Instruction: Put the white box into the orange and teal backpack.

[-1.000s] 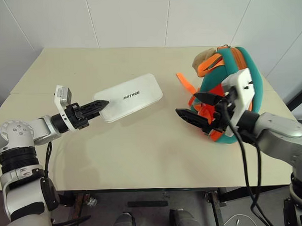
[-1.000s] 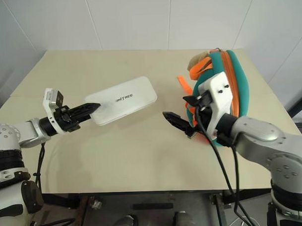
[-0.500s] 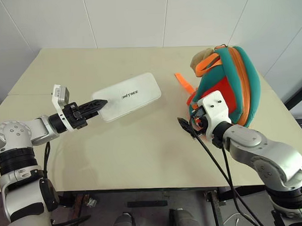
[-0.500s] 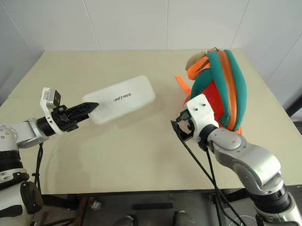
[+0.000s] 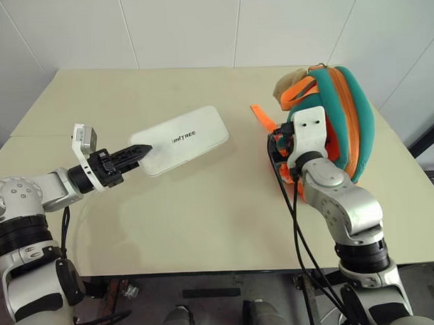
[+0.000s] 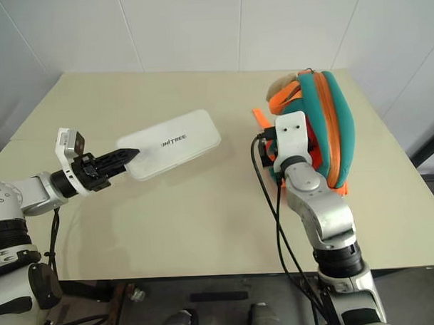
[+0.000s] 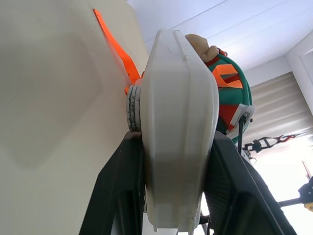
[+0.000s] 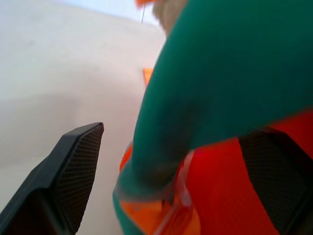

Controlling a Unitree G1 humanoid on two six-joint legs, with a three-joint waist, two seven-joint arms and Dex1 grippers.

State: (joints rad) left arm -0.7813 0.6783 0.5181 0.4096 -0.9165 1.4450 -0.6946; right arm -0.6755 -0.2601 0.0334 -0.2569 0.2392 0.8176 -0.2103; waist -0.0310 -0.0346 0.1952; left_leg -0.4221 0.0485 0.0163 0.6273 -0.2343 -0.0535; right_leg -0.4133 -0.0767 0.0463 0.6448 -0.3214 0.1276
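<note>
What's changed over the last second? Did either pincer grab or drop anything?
The right pincer swung away from the table's front edge and in against the orange and teal backpack; its open fingers now stand either side of the bag's lower edge, not closed on it. The backpack stayed as it was. Nothing was let go: the left pincer kept its grip on the white box, which stayed put.

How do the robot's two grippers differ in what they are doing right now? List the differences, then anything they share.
The left gripper is shut on the white box, holding it by one end; the right gripper holds nothing. The left's jaws are narrow; the right's stand wide open, either side of the backpack's lower edge. Both have black fingers and reach out over the table.
</note>
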